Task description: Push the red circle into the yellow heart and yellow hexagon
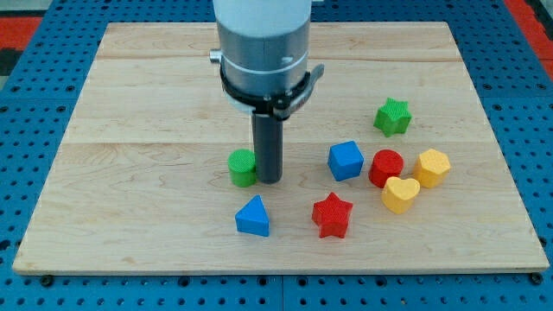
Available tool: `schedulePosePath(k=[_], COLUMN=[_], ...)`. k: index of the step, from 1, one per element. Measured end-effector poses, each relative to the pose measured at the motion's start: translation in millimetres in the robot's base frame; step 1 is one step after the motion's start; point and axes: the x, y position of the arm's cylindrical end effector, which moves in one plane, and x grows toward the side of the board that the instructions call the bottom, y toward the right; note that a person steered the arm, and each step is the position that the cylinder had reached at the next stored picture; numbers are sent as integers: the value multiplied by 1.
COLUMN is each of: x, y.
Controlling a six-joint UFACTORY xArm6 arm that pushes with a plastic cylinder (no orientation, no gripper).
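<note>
The red circle (385, 166) lies at the view's right, touching the yellow heart (400, 194) just below and to its right, and close to the yellow hexagon (433, 166) on its right. My tip (270, 179) stands near the board's middle, well to the left of these three blocks. It is right beside the green circle (243, 167), on that block's right side, and seems to touch it.
A blue cube (346, 160) sits just left of the red circle. A red star (332, 215) and a blue triangle (253, 217) lie toward the view's bottom. A green star (393, 117) lies above the red circle. The wooden board (130, 104) rests on a blue pegboard.
</note>
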Motion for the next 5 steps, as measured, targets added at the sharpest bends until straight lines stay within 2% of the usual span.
schedulePosePath(k=[1,3,4,5], x=[-27,-24,3,14], y=[20,43,38,60])
